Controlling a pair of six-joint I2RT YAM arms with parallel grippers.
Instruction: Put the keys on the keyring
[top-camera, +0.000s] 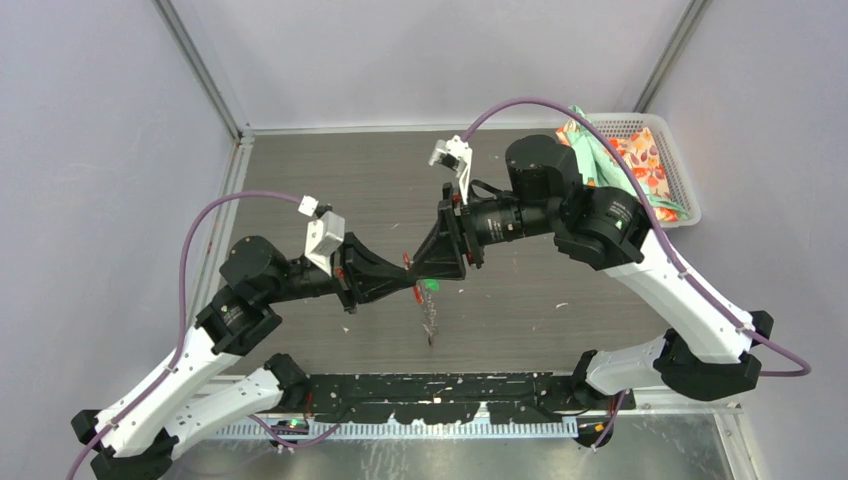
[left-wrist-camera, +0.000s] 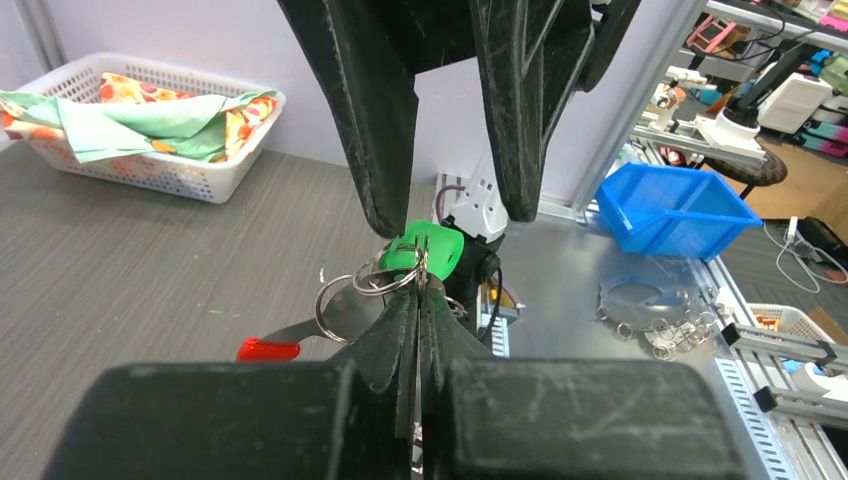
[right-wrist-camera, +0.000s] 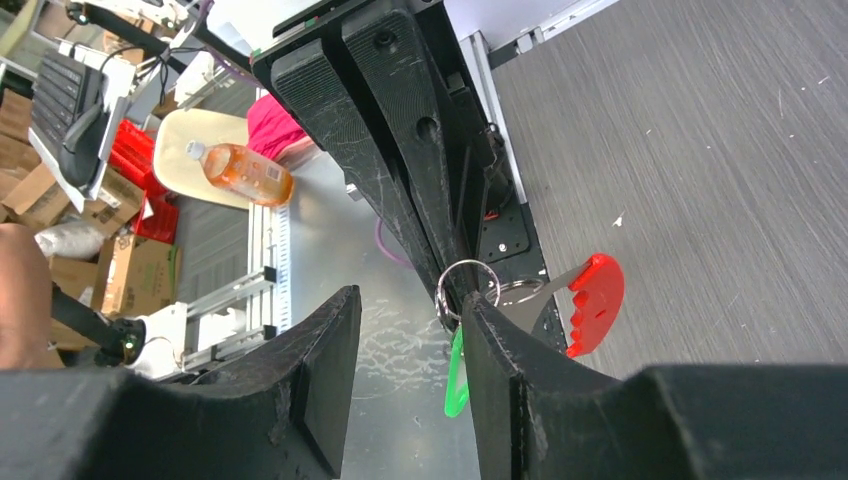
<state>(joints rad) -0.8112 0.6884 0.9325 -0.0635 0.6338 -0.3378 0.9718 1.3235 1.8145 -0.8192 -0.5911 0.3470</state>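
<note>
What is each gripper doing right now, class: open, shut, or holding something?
Left gripper: shut on the keyring.
Right gripper: open around the green key, not clamping it.

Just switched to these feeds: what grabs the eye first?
Dead centre, the left gripper, shut on the keyring with its red tab sticking out sideways, meets the right gripper tip to tip. The right one stands open either side of a key's bright-green tag. A white basket of colourful cloth sits in the far right corner.
</note>
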